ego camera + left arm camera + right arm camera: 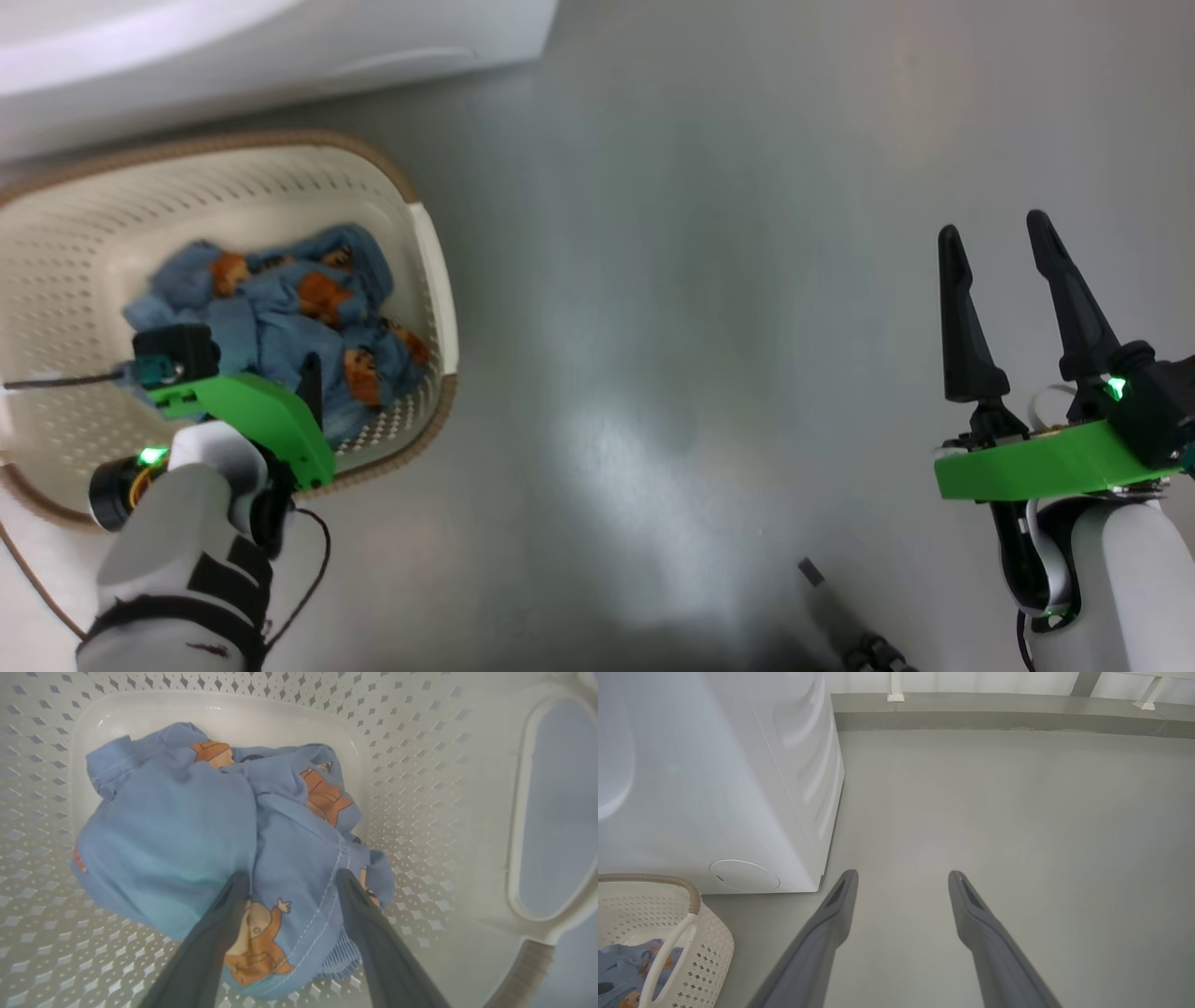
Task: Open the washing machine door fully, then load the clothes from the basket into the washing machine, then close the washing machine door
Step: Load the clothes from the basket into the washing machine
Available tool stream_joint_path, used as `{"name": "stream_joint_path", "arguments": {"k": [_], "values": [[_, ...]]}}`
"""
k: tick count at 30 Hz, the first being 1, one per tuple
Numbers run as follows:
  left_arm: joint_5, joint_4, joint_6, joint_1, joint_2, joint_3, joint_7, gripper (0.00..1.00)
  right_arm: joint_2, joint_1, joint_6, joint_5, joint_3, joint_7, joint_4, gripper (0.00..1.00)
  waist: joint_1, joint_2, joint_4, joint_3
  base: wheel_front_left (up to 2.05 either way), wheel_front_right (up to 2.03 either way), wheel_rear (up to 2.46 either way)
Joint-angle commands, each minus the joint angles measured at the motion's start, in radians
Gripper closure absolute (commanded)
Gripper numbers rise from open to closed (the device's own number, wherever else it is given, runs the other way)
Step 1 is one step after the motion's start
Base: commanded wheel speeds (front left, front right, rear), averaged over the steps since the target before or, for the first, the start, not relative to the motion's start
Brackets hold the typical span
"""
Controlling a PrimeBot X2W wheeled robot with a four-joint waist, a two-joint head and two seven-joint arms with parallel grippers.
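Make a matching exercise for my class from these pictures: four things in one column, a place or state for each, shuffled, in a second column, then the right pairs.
Column one
1. light-blue fabric garment with orange-brown figures
2. cream-white perforated plastic basket
3. left gripper
4. right gripper

Column two
A. fingers apart above bare grey floor
B. on the floor beside the white washing machine
C. crumpled inside the basket
D. fingers apart, above the garment

Pairs: 1-C, 2-B, 3-D, 4-A
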Motion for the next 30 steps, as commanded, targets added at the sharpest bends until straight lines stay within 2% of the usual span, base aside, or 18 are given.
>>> {"name": "stream_joint_path", "arguments": {"k": [1, 13, 14, 15, 16, 17, 19, 20, 30], "values": [[-0.012, 0.001, 0.01, 0.006, 0.039, 0.025, 0.021, 0.0, -0.009, 0.0, 0.004, 0.015, 0.026, -0.013, -0.013, 0.0, -0.0002, 0.0, -0.041, 0.104, 0.0, 0.0, 0.0], [-0.084, 0.011, 0.019, -0.056, 0.066, 0.071, 0.174, 0.0, -0.009, -0.047, 0.004, 0.037, 0.053, -0.037, 0.025, 0.0, -0.0002, 0.0, -0.062, 0.18, 0.0, 0.0, 0.0], [-0.087, 0.011, 0.022, -0.06, 0.069, 0.072, 0.18, 0.06, -0.009, -0.049, 0.004, 0.038, 0.054, -0.038, 0.027, 0.0, -0.0002, 0.0, -0.064, 0.182, 0.0, 0.0, 0.0], [-0.087, 0.011, 0.022, -0.06, 0.069, 0.072, 0.18, 0.06, -0.009, -0.049, 0.004, 0.038, 0.054, -0.038, 0.027, 0.0, -0.0002, 0.0, -0.064, 0.182, 0.0, 0.0, 0.0], [-0.09, 0.012, 0.022, -0.062, 0.071, 0.073, 0.193, 0.18, -0.009, -0.05, 0.004, 0.04, 0.056, -0.039, 0.029, 0.0, -0.0002, 0.0, -0.066, 0.184, 0.0, 0.0, 0.0], [-0.092, 0.012, 0.023, -0.064, 0.073, 0.073, 0.204, 0.48, -0.009, -0.05, 0.004, 0.041, 0.056, -0.04, 0.031, 0.0, -0.0002, 0.0, -0.069, 0.185, 0.0, 0.0, 0.0], [-0.094, 0.012, 0.025, -0.068, 0.078, 0.071, 0.211, 0.74, -0.009, -0.051, 0.004, 0.043, 0.055, -0.042, 0.034, 0.0, -0.0002, 0.0, -0.072, 0.186, 0.0, 0.0, 0.0], [-0.096, 0.012, 0.026, -0.069, 0.079, 0.071, 0.217, 1.0, -0.009, -0.051, 0.004, 0.045, 0.055, -0.043, 0.036, 0.0, -0.0002, 0.0, -0.073, 0.185, 0.0, 0.0, 0.0], [-0.101, 0.013, 0.043, -0.053, 0.069, 0.065, 0.133, 1.0, -0.009, -0.051, 0.004, 0.042, 0.043, -0.047, 0.046, 0.0, -0.0002, 0.0, -0.053, 0.155, 0.0, 0.0, 0.0]]}}
